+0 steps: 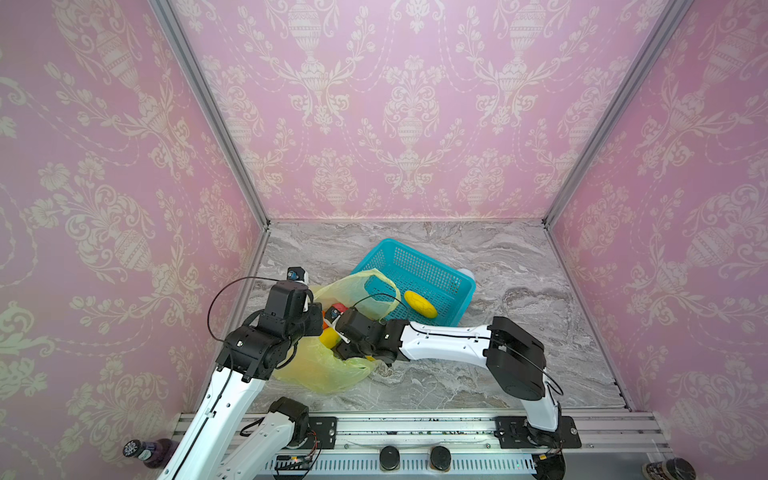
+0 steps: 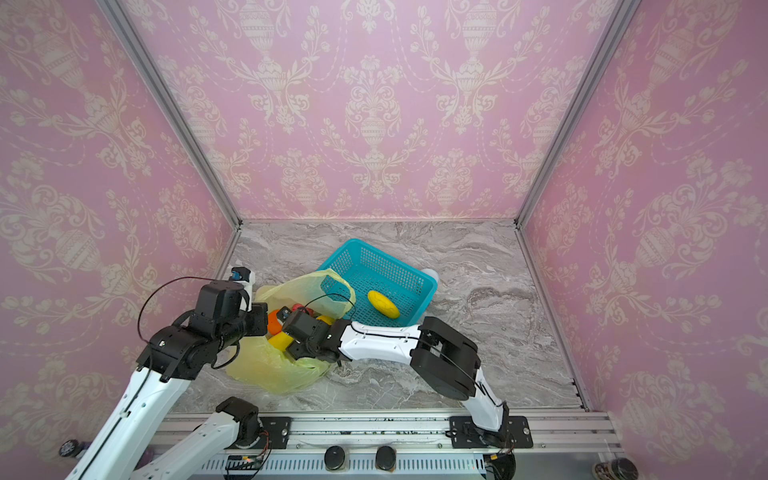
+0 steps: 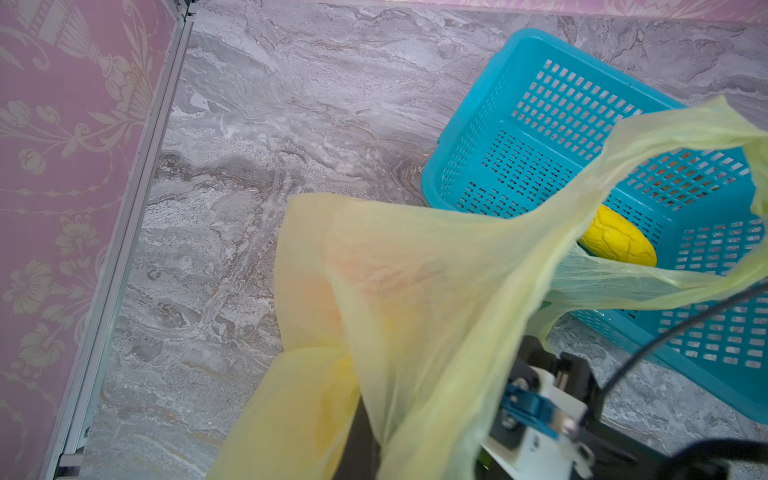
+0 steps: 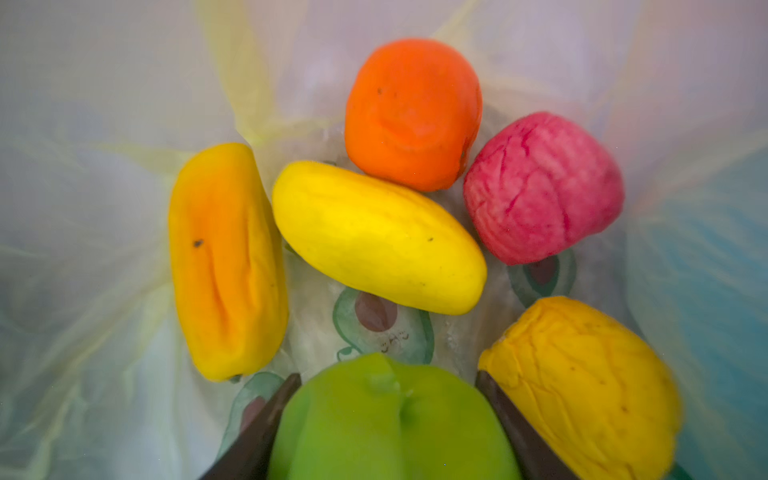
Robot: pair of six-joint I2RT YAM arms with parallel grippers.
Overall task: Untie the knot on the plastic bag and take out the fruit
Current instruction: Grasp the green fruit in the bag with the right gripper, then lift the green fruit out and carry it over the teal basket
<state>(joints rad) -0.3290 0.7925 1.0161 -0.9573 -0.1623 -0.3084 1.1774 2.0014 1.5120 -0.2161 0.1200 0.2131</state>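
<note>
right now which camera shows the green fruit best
The right wrist view: the green fruit sits large and close, between the two dark fingers of the right gripper, inside the plastic bag. In both top views the right arm covers it. The left wrist view shows only the bag's outer film.

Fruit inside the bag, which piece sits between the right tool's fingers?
The green piece, flanked by both dark fingers of the right tool. The orange, pink-red and three yellow pieces lie beyond the fingertips, not between them.

Top views high, looking down, left wrist facing basket point(image 3: 469, 137), right wrist close inside plastic bag point(image 4: 104, 291)
</note>
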